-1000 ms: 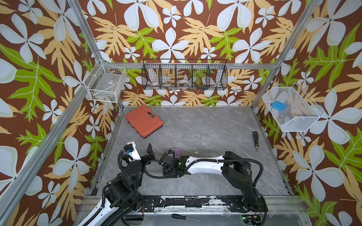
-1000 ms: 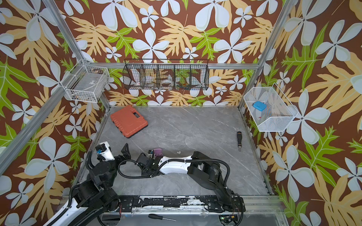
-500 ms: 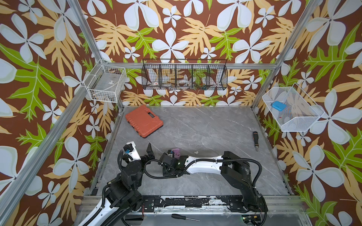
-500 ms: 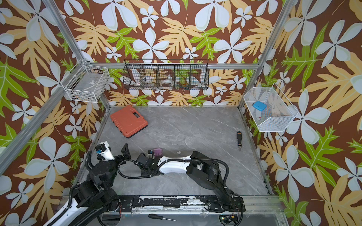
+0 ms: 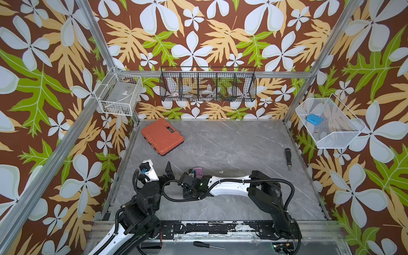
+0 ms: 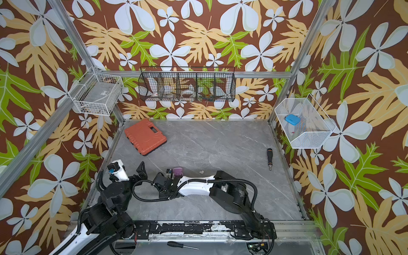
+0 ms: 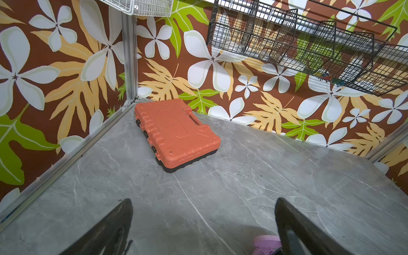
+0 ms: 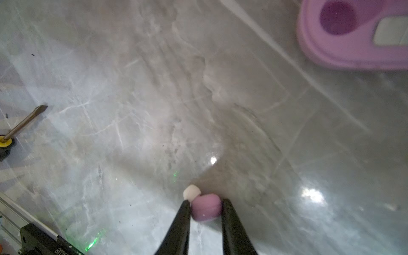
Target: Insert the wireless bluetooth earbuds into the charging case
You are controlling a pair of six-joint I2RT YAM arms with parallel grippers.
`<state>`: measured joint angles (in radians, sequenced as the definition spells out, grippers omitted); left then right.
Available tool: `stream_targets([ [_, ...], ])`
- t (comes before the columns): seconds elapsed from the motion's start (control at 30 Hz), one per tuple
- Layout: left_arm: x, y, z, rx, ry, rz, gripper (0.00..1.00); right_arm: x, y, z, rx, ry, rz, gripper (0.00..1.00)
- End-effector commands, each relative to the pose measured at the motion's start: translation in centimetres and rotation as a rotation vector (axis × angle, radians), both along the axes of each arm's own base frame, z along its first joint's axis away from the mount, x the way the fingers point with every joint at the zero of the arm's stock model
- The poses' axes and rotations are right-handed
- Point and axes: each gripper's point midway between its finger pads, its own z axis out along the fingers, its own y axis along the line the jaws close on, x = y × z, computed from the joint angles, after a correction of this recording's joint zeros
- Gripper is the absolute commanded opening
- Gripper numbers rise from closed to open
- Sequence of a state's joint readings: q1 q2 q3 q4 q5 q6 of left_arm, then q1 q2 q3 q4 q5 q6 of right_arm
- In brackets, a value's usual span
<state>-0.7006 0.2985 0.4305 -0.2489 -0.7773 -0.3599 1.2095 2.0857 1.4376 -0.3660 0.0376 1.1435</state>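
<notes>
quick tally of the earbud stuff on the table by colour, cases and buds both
lilac: 2, the charging case and the lilac earbud between the fingers of the right gripper
white: 2, a white piece touching that earbud, and in a top view a white speck right of the case; whether either is a whole bud is unclear
total: 4

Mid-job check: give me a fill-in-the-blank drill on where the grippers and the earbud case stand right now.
The right gripper has the lilac earbud ____ its fingers.
The left gripper is ____, with nothing in it.
The one well visible in the lilac charging case is ____.
Missing words: between; open; empty.
</notes>
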Motion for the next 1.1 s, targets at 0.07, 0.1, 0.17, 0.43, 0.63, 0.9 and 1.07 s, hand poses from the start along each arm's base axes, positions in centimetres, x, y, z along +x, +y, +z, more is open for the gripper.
stream_targets([
  [0.07,0.12,-0.15,0.40,-0.008,-0.018,-0.006,1.00,0.19,-0.55,-0.54,-0.036,-0.010,0.001,0.26],
  [0.1,0.12,-0.15,0.37,-0.007,-0.017,-0.006,1.00,0.22,-0.48,-0.49,-0.033,-0.010,0.001,0.26],
  [0.17,0.13,-0.15,0.38,-0.007,-0.018,-0.006,1.00,0.22,-0.54,-0.59,-0.036,-0.009,0.002,0.26],
  [0.43,0.16,-0.22,0.31,-0.006,-0.016,-0.009,1.00,0.34,-0.50,-0.77,-0.038,-0.008,0.009,0.28],
  [0.63,0.20,-0.31,0.30,-0.004,-0.015,-0.012,1.00,0.38,-0.60,-0.85,-0.043,-0.009,0.012,0.29],
  [0.9,0.25,-0.38,0.23,-0.002,-0.012,-0.014,1.00,0.67,-0.88,-1.03,-0.084,-0.023,0.023,0.28],
  [1.07,0.27,-0.41,0.20,-0.001,-0.011,-0.014,1.00,0.73,-0.99,-1.18,-0.104,-0.027,0.033,0.28],
])
